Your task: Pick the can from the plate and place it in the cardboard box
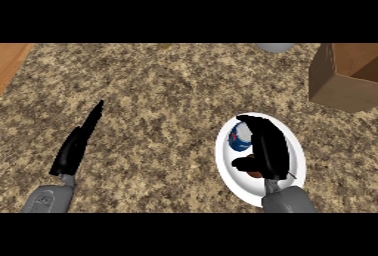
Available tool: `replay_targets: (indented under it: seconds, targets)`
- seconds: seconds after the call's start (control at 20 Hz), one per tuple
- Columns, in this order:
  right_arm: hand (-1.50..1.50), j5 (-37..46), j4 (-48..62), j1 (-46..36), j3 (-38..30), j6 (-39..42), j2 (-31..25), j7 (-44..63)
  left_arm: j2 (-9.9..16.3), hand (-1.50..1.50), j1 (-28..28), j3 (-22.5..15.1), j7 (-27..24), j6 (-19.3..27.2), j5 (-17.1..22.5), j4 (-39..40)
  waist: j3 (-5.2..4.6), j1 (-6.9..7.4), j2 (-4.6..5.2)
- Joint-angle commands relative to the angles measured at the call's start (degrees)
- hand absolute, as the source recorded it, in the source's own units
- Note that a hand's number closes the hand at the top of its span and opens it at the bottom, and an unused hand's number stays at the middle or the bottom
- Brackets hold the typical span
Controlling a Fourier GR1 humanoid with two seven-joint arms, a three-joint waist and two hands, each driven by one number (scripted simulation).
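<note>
1. Speckled tan-and-brown granite counter [162,85], matte and mottled, filling nearly the whole view; a strip of orange wood at the far left edge.
2. Cardboard box [343,80] at the upper right, plain brown, flat-sided, top open; well apart from the plate, up and to the right of it.
3. White plate [295,150], smooth and round, near the lower right, just in front of the right forearm.
4. Right hand [267,147] over the plate, black, fingers pointing away from the robot and arched over the can, thumb out to the left; seemingly closing round the can but not plainly clamped yet.
5. Left hand [77,142] at the lower left, seen edge-on, fingers straight and holding nothing; resting, well apart from the plate, so clearly the farther hand.
6. Can [239,136] on the plate, blue with white and red marking, glossy; just left of and partly under the right hand's fingers. Long axis not readable, too much hidden.
</note>
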Motion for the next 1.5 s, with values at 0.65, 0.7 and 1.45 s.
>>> replay_targets:
  seconds: [0.65, 0.7, 1.45]
  targets:
    - [1.50, 12.83, -2.65, 4.30, 0.07, -18.87, -0.78, 4.26, 0.27, 0.00, 0.49, 1.36, 3.96, -2.77, 0.27, -5.08, 0.42, -0.06, 0.43]
    - [1.50, 14.20, 1.89, -5.96, -1.95, -8.57, 0.89, 8.21, 1.26, 0.00, -4.07, 3.74, -0.67, -2.40, 0.35, 3.98, 0.38, -0.05, 0.60]
    - [1.50, 12.11, 13.39, -41.36, -10.71, 30.81, -5.45, 20.52, -0.46, 0.00, -0.61, 1.50, 0.97, -1.24, -1.41, -0.67, 0.36, 0.41, 0.46]
